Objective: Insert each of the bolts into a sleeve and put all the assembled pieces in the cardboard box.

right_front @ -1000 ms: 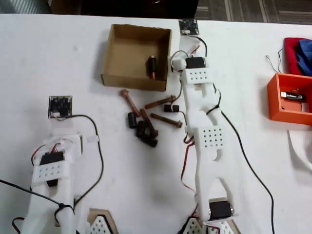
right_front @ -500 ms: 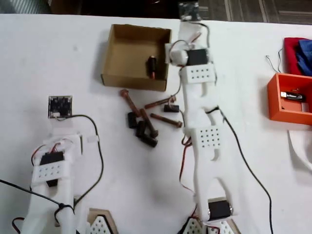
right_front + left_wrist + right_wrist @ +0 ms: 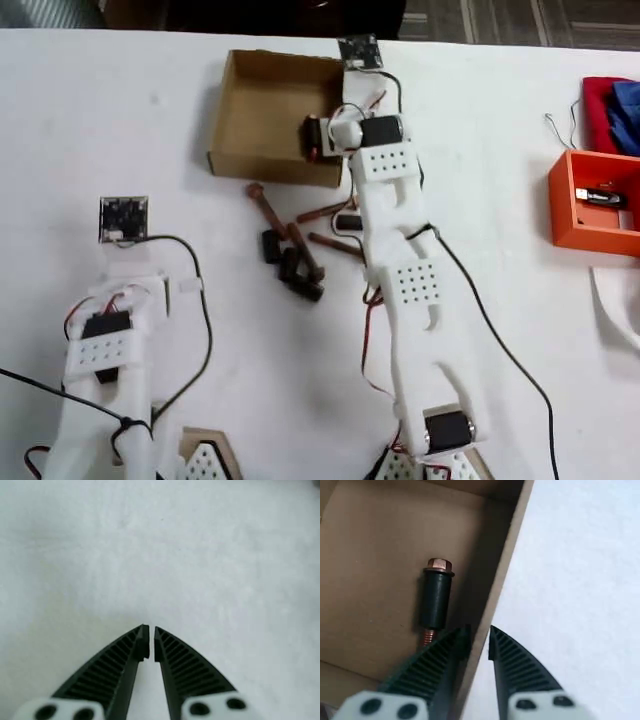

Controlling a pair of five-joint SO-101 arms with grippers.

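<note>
The cardboard box stands at the back of the table, and one bolt in a black sleeve lies inside it near its right wall. In the right wrist view that assembled piece lies on the box floor. My right gripper is closed on the box's right wall, one finger inside the box and one outside. In front of the box lie several loose copper bolts and black sleeves. My left gripper is shut and empty above bare table, and the left arm sits at the near left.
An orange bin and red cloth stand at the right edge. Cables trail beside the right arm. One sleeve lies close against the right arm.
The right arm's wrist has swung left, from beside the box to over the box's right wall. The left arm and the loose parts have not moved.
</note>
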